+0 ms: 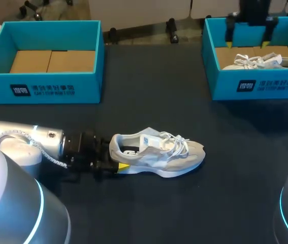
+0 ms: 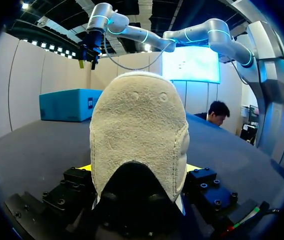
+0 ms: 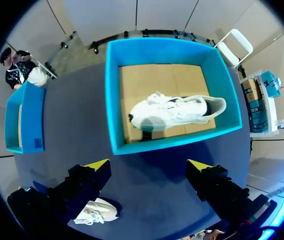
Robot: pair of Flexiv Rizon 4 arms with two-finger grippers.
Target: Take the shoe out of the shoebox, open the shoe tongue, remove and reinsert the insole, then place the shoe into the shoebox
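The shoe stands on its sole on the table, its long axis running straight out from the left gripper, which clamps its heel, while the right gripper hangs spread wide, well apart, above the right shoebox.

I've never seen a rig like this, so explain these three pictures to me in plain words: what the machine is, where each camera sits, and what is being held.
It is a robot with two arms at a dark table. One camera looks down from above; the other two ride on the wrists. The left gripper clamps the heel of a pale shoe lying on the table. The right gripper hangs open above the right shoebox, which holds a second shoe. The left shoebox stands at the far side.
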